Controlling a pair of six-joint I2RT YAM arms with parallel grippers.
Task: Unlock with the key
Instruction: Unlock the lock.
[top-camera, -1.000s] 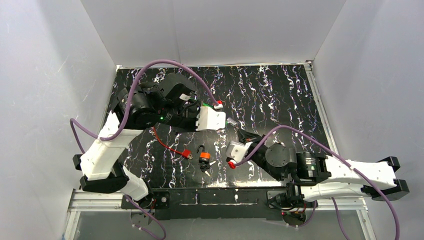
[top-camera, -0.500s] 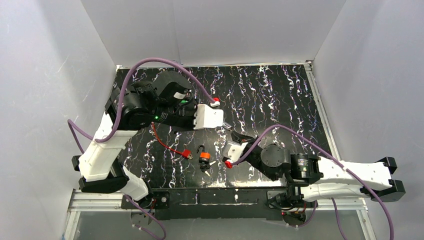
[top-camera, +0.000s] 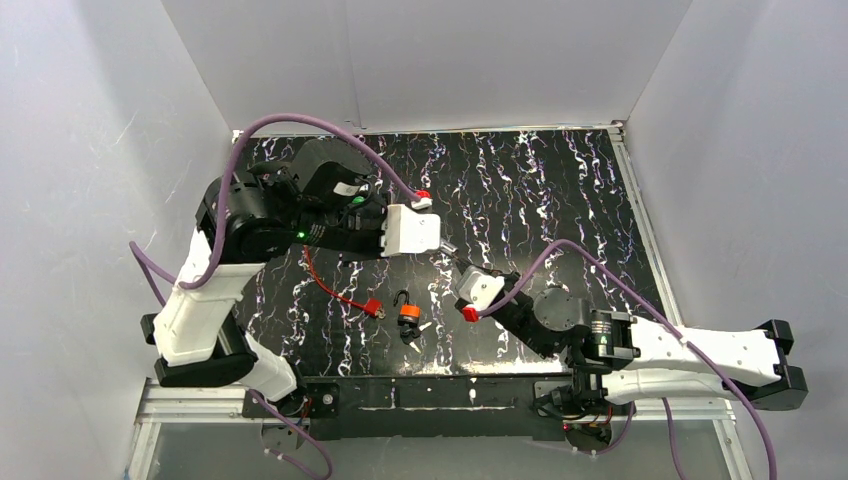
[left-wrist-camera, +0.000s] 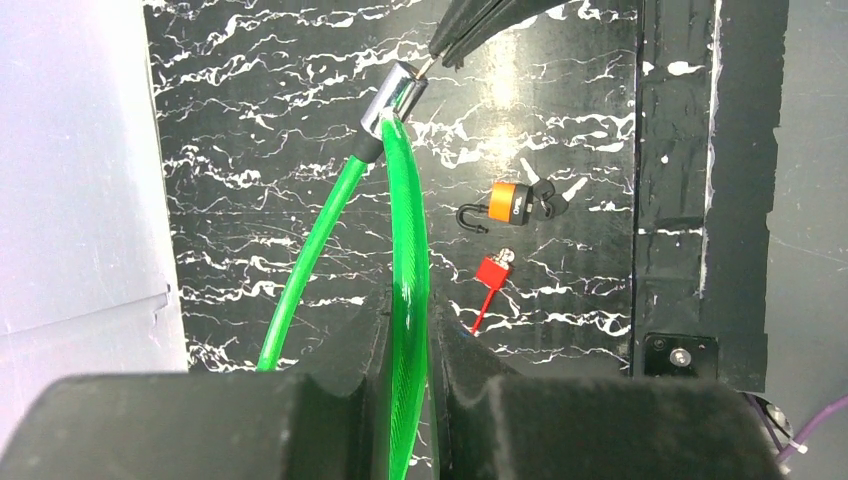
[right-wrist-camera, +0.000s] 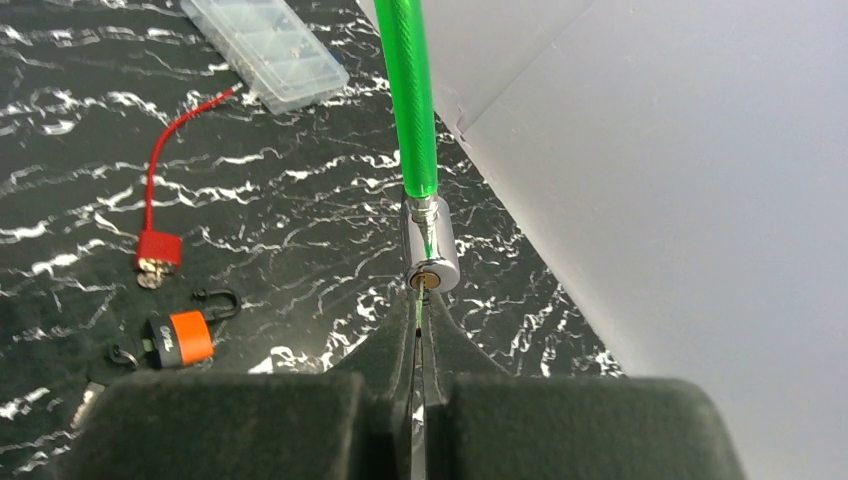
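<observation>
- Left gripper (left-wrist-camera: 408, 312) pinched the green cable (left-wrist-camera: 408, 230) above the tabletop's middle.
- Right gripper (right-wrist-camera: 418, 318), pressed together, held the key (left-wrist-camera: 427, 66) at the keyhole.
- The chrome lock cylinder (right-wrist-camera: 431, 250) lay lengthwise toward the near-right corner (keyhole end facing the key).

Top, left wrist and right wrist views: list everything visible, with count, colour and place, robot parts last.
table: one, black with white veins, under everything.
green cable: one, green, raised in the left gripper.
lock cylinder: one, chrome, on the cable's end.
key: one, silver sliver, between cylinder and right gripper's tips.
orange padlock: one, orange and black, near the arms' bases.
red cable lock: one, red, left of the orange padlock.
plastic box: one, clear, beyond the red cable lock.
left gripper: one, black, shut on the green cable.
right gripper: one, black, shut on the key.
</observation>
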